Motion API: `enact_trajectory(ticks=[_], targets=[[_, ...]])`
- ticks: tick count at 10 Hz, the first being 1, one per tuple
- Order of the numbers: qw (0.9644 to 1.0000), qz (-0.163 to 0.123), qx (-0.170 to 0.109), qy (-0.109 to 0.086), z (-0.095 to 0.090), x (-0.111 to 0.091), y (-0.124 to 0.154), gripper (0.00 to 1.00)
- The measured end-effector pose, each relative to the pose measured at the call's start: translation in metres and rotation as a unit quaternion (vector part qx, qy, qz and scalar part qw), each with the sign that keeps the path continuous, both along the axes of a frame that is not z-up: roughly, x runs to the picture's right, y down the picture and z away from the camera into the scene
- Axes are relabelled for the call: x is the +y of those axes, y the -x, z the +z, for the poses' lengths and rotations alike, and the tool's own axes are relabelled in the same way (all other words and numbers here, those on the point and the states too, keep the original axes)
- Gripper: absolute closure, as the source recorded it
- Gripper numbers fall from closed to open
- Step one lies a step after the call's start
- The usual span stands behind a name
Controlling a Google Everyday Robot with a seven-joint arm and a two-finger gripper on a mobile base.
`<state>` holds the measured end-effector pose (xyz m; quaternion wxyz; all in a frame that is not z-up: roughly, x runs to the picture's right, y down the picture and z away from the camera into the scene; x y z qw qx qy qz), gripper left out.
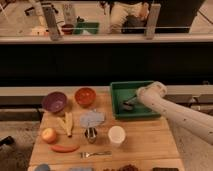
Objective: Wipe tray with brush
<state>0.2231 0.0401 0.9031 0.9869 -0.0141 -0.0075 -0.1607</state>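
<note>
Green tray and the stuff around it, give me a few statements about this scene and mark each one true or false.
1. The gripper is inside the tray, at its left part. True.
2. The purple bowl sits in the tray. False: it stands on the wooden table, left of the orange bowl.
3. The fork lies near the table's front edge. True.
4. The white cup is stacked in the orange bowl. False: it stands alone on the table, in front of the tray.
5. The apple is at the table's right side. False: it is at the left, above the carrot.
</note>
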Motion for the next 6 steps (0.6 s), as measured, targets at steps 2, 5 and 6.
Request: enact_trajectory(ticks=[2, 5, 6], targets=[[0.9999, 0.002, 0.011, -0.009, -0.002, 0.005, -0.005, 0.98], [0.9998, 0.008, 0.017, 0.005, -0.002, 0.011, -0.020, 0.98], [0.9997, 0.012, 0.019, 0.012, -0.002, 0.012, -0.026, 0.98]])
